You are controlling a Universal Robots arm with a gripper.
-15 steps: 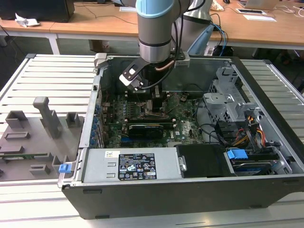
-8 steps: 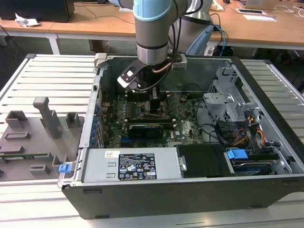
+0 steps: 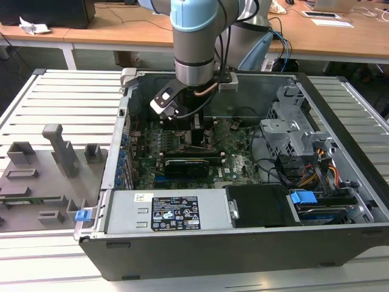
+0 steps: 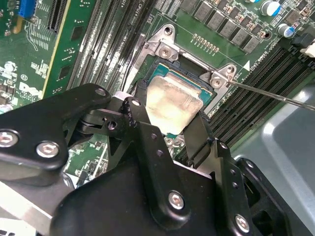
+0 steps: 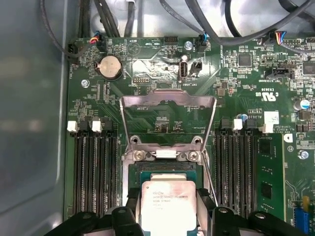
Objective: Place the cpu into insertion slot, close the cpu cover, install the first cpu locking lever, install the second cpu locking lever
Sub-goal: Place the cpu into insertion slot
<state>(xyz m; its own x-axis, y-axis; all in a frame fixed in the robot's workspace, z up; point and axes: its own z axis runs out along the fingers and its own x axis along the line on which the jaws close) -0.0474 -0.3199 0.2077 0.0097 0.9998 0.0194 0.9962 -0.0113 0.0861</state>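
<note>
Cpu [image 5: 169, 209]: pale silver-beige top, lines of dark print.
Board [image 5: 147, 78]: green, fine white lettering.
Cover [image 5: 167, 99]: bare grey metal.
Memory slots [image 5: 96, 172]: black, white end clips.
Gripper [image 4: 167, 118]: matt black, silver screws.
Arm [image 3: 193, 27]: pale blue over grey.
Table [image 3: 61, 97]: grey, ribbed slats.
Clip [image 3: 302, 198]: blue.
Case [image 3: 213, 255]: dark grey.
Label [image 3: 175, 214]: black, white print.
</note>
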